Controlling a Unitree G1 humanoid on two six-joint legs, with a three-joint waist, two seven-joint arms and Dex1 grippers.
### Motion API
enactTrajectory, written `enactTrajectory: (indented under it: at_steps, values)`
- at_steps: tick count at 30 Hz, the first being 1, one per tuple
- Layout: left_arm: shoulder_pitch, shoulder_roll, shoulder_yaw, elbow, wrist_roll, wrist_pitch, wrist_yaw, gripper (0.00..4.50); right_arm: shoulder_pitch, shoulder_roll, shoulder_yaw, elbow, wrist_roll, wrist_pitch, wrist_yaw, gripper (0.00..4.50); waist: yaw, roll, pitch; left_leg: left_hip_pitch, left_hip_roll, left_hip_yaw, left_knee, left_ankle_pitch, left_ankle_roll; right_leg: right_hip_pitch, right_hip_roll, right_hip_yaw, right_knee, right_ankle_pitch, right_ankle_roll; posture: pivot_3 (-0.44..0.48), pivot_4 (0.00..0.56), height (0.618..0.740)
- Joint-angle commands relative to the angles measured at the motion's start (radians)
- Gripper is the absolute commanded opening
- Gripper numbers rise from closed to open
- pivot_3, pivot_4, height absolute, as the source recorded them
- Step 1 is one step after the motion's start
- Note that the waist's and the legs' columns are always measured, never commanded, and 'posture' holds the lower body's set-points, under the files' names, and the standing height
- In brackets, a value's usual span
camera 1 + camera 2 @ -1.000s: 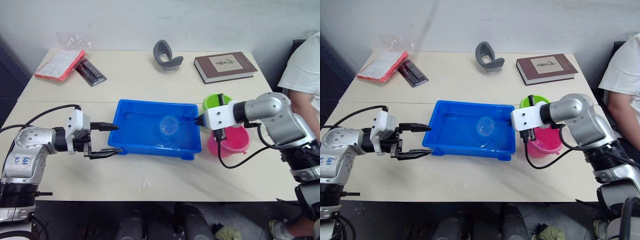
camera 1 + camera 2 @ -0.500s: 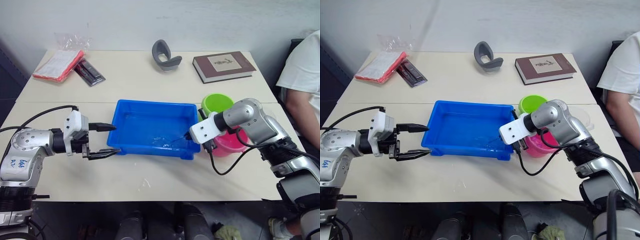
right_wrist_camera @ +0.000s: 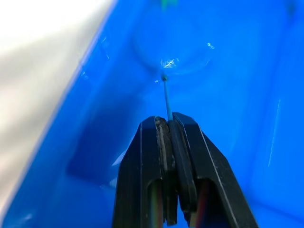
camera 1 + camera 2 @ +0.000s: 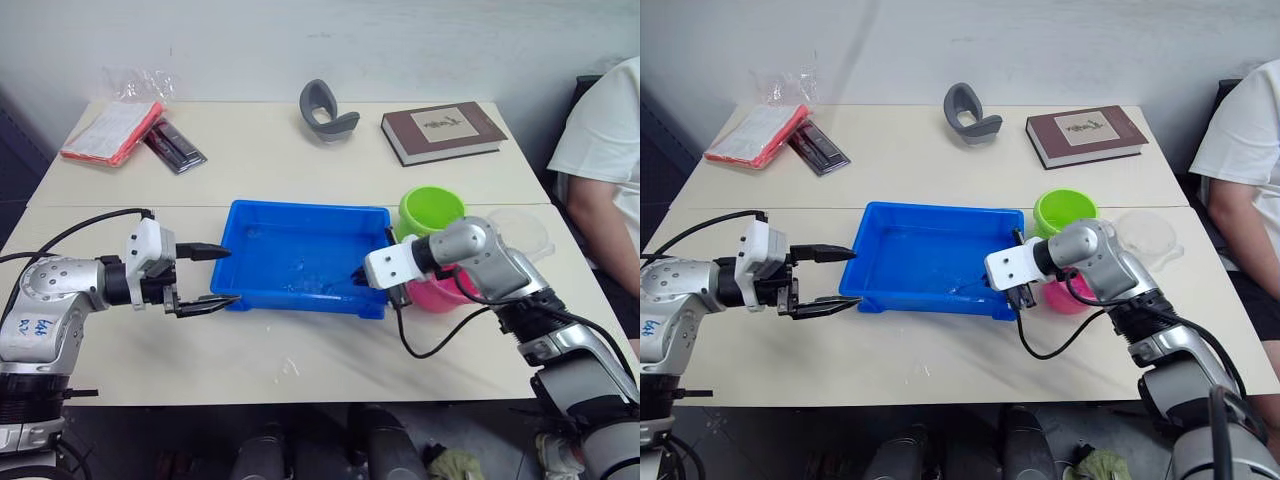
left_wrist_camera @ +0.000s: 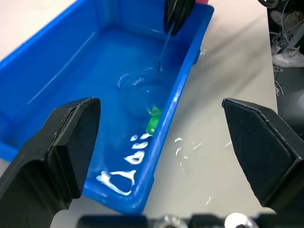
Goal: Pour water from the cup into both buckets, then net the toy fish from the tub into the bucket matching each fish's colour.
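Beside the tub's (image 4: 300,262) left end, the left gripper (image 4: 213,275) is held with its fingers spread wide and empty, just as a second ago, while the right gripper (image 3: 168,137), clamped shut on the net's (image 5: 140,92) thin handle, has been brought down from above the tub to its right end, so that the hoop once lifted clear is now sunk in the water. The net is seen as a faint round hoop under the rippled surface on a thin dark stem. A green fish (image 5: 153,122) just beside the hoop, near the tub's front wall, is shown plainly in the left wrist view, whereas in the head views that spot is seen as mere glare; right of the tub stand the green bucket (image 4: 431,210) and the pink bucket (image 4: 448,290).
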Motion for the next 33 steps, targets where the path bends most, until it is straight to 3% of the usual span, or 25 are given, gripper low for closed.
enactTrajectory:
  at_steps: [1,16,26,33]
  values:
    - [0.029,0.037,0.053,0.005,-0.002,-0.017,-0.015,4.41,-0.056,0.003,-0.004,-0.019,-0.047,0.05,-0.008,0.0,0.001,0.0,0.0,0.0,0.0,0.0,0.0,0.0,0.0,0.0,0.0,0.0,0.0,0.0,0.0,0.0,0.15,0.74]
    - [0.044,0.044,0.084,0.028,-0.008,-0.018,-0.004,4.41,-0.072,0.111,0.025,-0.056,-0.005,0.062,0.041,0.0,0.001,0.0,0.0,0.0,0.0,-0.001,0.0,0.0,0.0,0.0,0.0,-0.001,0.001,0.0,-0.001,0.0,0.15,0.74]
    - [0.044,0.038,0.085,0.037,-0.009,-0.021,0.004,4.41,-0.003,0.155,-0.098,-0.148,0.156,0.353,0.007,0.0,-0.001,0.0,0.0,0.0,0.001,-0.001,0.0,0.0,-0.001,0.0,-0.001,-0.001,0.001,-0.001,-0.001,0.0,0.15,0.74]
    - [0.035,0.039,0.093,0.078,-0.011,-0.032,0.007,4.41,0.011,0.148,-0.119,-0.147,0.171,0.387,-0.045,0.0,-0.001,0.0,0.0,0.0,0.0,-0.001,0.0,0.0,-0.001,0.0,-0.001,-0.001,0.001,-0.001,-0.001,0.0,0.15,0.74]
